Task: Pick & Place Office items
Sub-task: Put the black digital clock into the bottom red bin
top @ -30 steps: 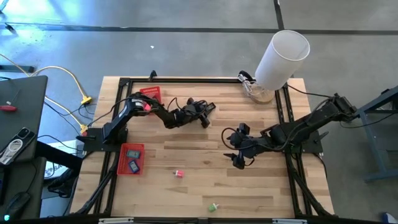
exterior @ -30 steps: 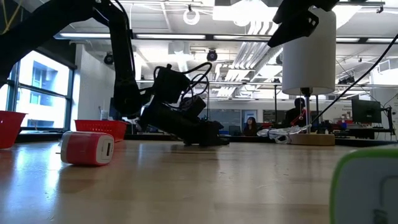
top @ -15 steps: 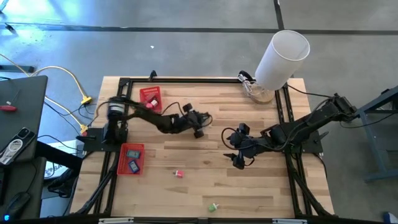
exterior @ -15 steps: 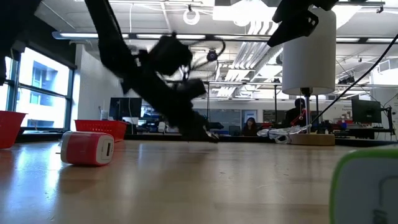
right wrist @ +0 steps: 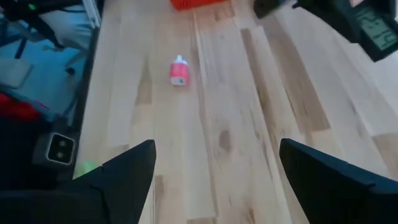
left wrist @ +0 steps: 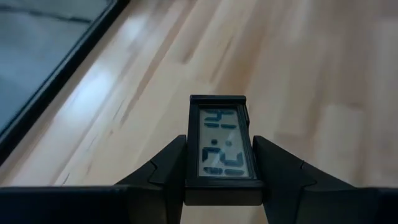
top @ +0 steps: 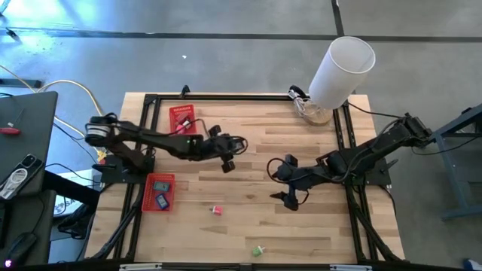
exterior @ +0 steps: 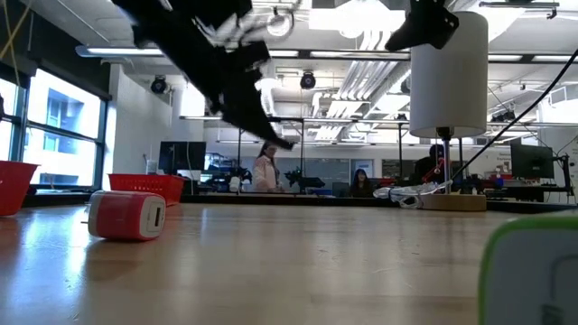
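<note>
Two red baskets (top: 181, 117), one black display piece (left wrist: 221, 148) in left gripper (left wrist: 217, 163)

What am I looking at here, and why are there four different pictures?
Two dark robot arms work at a wooden table. One camera looks straight down, one sits at table height, and one rides on each wrist. The left gripper is lifted above the table, its fingers shut on a small black digital clock. The right gripper hovers open and empty. A pink piece and a green piece lie loose; two red baskets stand left, a white cylinder at the back.
</note>
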Tool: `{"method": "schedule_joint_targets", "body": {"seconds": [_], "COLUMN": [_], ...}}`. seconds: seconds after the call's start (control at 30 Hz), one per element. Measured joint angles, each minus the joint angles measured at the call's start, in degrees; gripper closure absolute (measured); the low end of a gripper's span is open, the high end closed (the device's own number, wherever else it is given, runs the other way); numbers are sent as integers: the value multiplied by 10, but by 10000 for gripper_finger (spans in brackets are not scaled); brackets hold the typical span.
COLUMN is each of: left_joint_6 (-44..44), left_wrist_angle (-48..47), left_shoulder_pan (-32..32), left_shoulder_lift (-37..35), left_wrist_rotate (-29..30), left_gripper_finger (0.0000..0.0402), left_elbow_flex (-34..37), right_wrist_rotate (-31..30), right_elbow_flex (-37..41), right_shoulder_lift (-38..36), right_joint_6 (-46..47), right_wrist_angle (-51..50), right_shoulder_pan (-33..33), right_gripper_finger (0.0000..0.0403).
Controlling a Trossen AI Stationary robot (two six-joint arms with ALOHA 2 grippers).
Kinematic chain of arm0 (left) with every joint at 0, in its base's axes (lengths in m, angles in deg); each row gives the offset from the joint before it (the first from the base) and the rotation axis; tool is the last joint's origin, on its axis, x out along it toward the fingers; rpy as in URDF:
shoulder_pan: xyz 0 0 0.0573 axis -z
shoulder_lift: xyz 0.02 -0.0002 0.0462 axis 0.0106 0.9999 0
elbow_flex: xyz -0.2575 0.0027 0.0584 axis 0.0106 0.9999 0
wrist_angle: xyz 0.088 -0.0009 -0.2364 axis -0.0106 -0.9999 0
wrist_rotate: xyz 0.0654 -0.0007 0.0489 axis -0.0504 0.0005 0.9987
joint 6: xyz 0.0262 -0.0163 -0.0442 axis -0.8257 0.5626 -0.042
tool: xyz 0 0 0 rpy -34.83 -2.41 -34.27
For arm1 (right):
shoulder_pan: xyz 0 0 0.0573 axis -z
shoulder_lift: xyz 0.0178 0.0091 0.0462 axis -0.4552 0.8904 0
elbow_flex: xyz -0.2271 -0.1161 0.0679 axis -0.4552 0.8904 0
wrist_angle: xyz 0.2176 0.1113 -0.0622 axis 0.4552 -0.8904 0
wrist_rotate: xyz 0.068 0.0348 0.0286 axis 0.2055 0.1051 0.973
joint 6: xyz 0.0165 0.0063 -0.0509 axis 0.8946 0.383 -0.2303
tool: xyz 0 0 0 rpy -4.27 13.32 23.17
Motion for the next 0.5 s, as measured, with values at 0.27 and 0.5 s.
{"method": "schedule_joint_targets", "body": {"seconds": [0.27, 0.5], "left_joint_6": [7, -25], "left_wrist_angle": [-29, 41], "left_shoulder_pan": [88, 154], "left_shoulder_lift": [-143, -180], "left_wrist_rotate": [-2, -3], "left_gripper_finger": [258, 258], "left_elbow_flex": [0, -1], "right_wrist_rotate": [-121, -378], "right_elbow_flex": [0, 0], "right_shoulder_lift": [0, 0], "right_joint_6": [15, 73], "right_wrist_angle": [38, 81], "right_shoulder_pan": [0, 1], "right_gripper_finger": [72, 72]}}
